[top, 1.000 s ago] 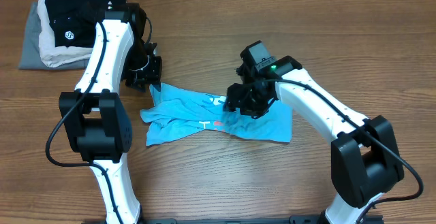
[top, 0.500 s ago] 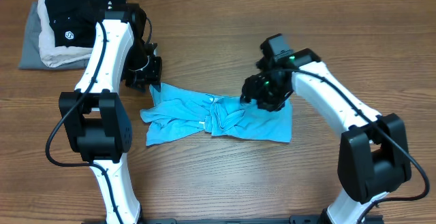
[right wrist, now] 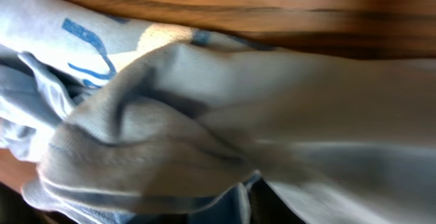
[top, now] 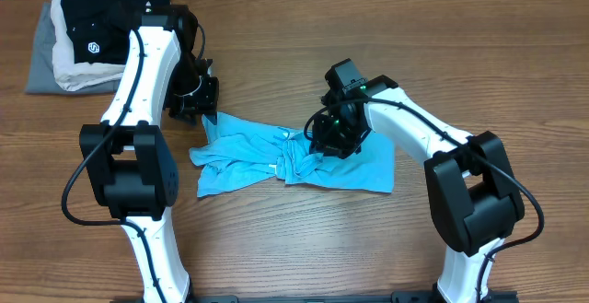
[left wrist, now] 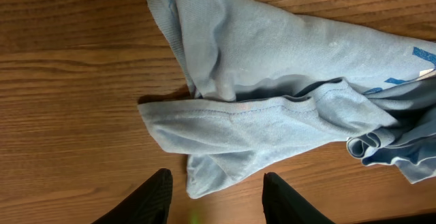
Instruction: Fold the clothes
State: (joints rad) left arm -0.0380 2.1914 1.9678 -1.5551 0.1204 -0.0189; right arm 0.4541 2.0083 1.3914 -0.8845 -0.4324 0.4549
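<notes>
- The T-shirt [top: 241,160] lies crumpled around the middle of the bench [top: 294,36], stretched out from left to right. It sits between your two arms.
- Its middle is gathered into a twisted knot of folds. The right part lies flatter, and the left part ends in loose, rumpled flaps.
- A small white print [top: 276,168] shows on the front fold, just left of the knot.
- The left gripper [top: 195,100] hovers at the shirt's far left corner. In the left wrist view its two dark fingers [left wrist: 158,195] stand apart, with only the tip of a hemmed flap lying on the wood between them. They grasp nothing, so read it as released.
- That same view shows the T-shirt [left wrist: 272,54] with one ribbed hem folded across it and a bit of blue print at the picture's right edge.
- The right gripper [top: 329,137] is down on the knot in the shirt's middle, and the overhead view hides its fingers.
- In the right wrist view, blurred fabric [right wrist: 204,115] fills the frame with blue marks at upper left. You cannot tell whether the jaws are clenched on the cloth.
- In the far left corner of the bench, a black garment [top: 101,22] with a small white logo lies on top of a beige fold [top: 69,75] and a grey one [top: 39,64], well apart from the shirt.
</notes>
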